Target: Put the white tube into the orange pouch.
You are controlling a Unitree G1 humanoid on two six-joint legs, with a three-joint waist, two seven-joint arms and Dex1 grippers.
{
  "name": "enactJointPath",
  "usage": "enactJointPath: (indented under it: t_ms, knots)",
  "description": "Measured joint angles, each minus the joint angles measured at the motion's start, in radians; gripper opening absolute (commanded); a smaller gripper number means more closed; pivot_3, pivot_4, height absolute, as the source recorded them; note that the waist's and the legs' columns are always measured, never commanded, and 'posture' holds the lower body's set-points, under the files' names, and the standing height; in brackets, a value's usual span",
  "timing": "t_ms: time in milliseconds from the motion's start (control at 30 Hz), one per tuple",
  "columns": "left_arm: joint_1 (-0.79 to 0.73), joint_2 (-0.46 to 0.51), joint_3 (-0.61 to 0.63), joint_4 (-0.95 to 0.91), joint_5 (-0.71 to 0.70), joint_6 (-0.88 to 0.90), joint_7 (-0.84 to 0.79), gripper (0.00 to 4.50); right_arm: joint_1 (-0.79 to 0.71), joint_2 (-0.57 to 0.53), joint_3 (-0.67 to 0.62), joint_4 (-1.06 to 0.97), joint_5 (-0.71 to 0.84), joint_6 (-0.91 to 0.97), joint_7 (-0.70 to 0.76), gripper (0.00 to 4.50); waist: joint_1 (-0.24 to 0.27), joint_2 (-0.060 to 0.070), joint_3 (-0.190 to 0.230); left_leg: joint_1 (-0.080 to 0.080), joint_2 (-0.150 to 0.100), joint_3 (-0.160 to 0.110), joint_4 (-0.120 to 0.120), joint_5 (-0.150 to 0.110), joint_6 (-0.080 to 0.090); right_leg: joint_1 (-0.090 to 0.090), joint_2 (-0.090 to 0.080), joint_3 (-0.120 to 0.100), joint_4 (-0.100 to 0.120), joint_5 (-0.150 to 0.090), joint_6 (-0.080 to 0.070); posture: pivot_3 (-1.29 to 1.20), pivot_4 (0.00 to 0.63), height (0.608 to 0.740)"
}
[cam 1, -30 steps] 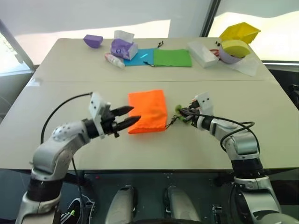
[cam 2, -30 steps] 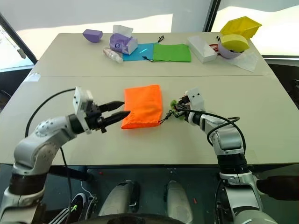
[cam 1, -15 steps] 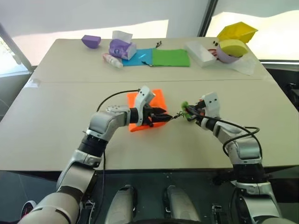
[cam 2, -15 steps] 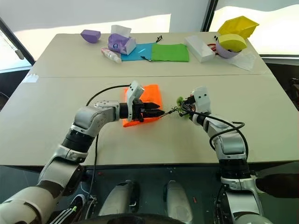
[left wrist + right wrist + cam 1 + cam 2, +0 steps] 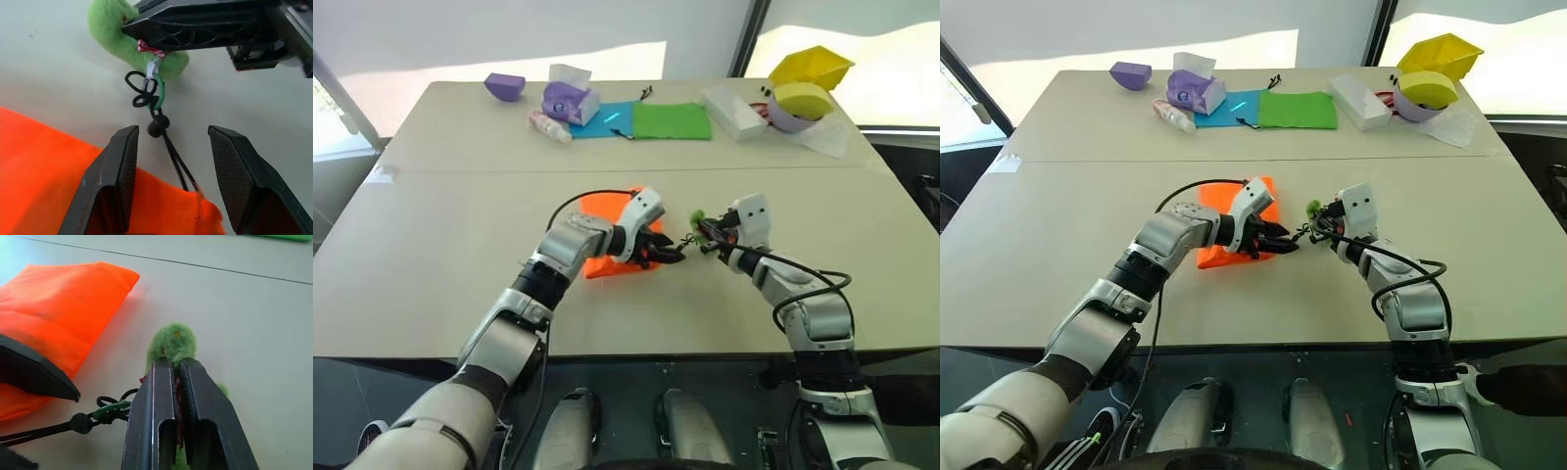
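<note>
Beige two-part table (image 5: 431, 255), bright windows behind

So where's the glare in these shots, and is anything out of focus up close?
Left eye view: bright window glare behind the table. Right wrist view: the right gripper, shut on the green fuzzy loop, looks soft. Left wrist view: the left gripper, open over the cord, looks blurred.

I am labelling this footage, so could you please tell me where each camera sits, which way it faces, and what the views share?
Left eye, right eye: head, facing down over the table; both arms show.
Left wrist: looks along the open left end effector at the dark cord and orange pouch.
Right wrist: looks along the right end effector, shut on the green fuzzy loop.
Shared: pouch, cord, loop appear in all.
</note>
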Motion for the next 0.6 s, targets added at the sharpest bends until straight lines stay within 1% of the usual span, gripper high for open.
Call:
enactJointPath:
  t_ms: [133,300,333,367,467,600]
  knots:
    - [-0.007,-0.025,0.010,0.033,0.021,-0.023,0.019,2.41,0.000,0.000,0.000,-0.001,-0.001,0.000,-0.003,0.00,0.000,0.000,0.000,0.000,0.000,0.000,0.000,0.000,0.000,0.000,0.000,0.000,0.000,0.000,0.000,0.00,0.150,0.740]
    - [-0.004,-0.032,0.005,0.035,0.045,-0.023,0.005,2.41,0.000,0.003,0.001,-0.005,-0.001,0.003,-0.009,0.00,0.000,0.000,0.000,0.000,0.000,0.000,0.000,0.000,0.000,0.000,0.000,0.000,0.000,0.000,0.000,0.00,0.150,0.740]
    - [0.000,-0.037,0.005,0.035,0.052,-0.025,0.006,1.89,0.000,0.004,0.001,-0.009,-0.001,0.004,-0.011,0.00,0.000,0.000,0.000,0.000,0.000,0.000,0.000,0.000,0.000,0.000,0.000,0.000,0.000,0.000,0.000,0.00,0.150,0.740]
    - [0.005,-0.039,0.003,0.035,0.058,-0.027,0.007,1.62,0.000,0.004,0.001,-0.013,-0.001,0.005,-0.011,0.00,0.000,0.000,0.000,0.000,0.000,0.000,0.000,0.000,0.000,0.000,0.000,0.000,0.000,0.000,0.000,0.00,0.150,0.740]
    - [0.019,-0.045,-0.001,0.041,0.084,-0.045,0.012,0.09,0.000,0.004,0.001,-0.025,-0.001,0.012,-0.013,0.00,0.000,0.000,0.000,0.000,0.000,0.000,0.000,0.000,0.000,0.000,0.000,0.000,0.000,0.000,0.000,0.00,0.150,0.740]
    - [0.019,-0.045,-0.004,0.041,0.118,-0.074,0.018,0.09,0.000,0.006,0.002,-0.028,0.000,0.019,-0.013,0.00,0.001,0.000,0.000,0.000,0.000,0.000,0.000,0.000,0.000,0.000,0.000,0.000,0.000,0.000,0.000,0.00,0.150,0.740]
